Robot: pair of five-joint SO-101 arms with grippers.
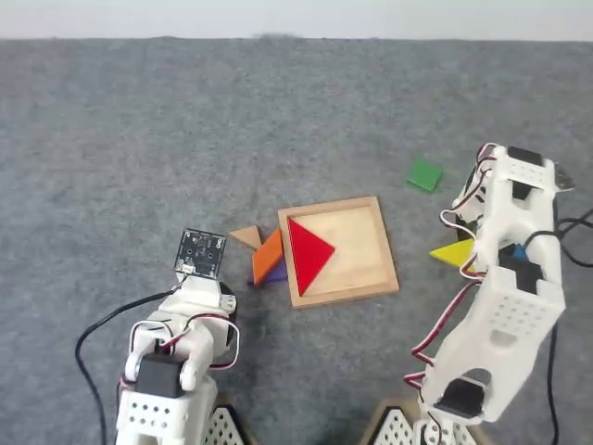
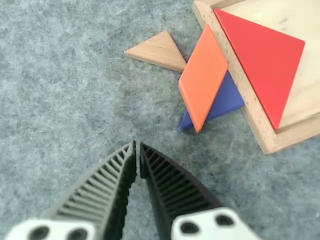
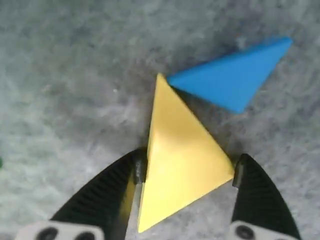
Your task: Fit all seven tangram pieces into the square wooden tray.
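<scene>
High view: we are seeing the tray (image 1: 357, 243) sitting mid-carpet, with the red triangle (image 1: 306, 252) lying inside along its left side. The orange piece (image 1: 268, 255) is lying just outside the tray's left rim, overlapping a dark blue piece (image 1: 276, 275). A wooden triangle (image 1: 246, 236) is sitting just beside them. The green square (image 1: 424, 175) is lying well apart, up right. The yellow triangle (image 1: 453, 251) is lying beside the right arm (image 1: 505, 278).

Left wrist view: the left gripper (image 2: 137, 147) is hovering over bare carpet near the orange piece, jaws almost touching and gripping nothing.

Right wrist view: the right gripper (image 3: 189, 166) is standing wide, its fingers straddling the yellow triangle. We are not telling whether it is lifted. A blue triangle (image 3: 232, 75) is lying almost tip to tip with it.
</scene>
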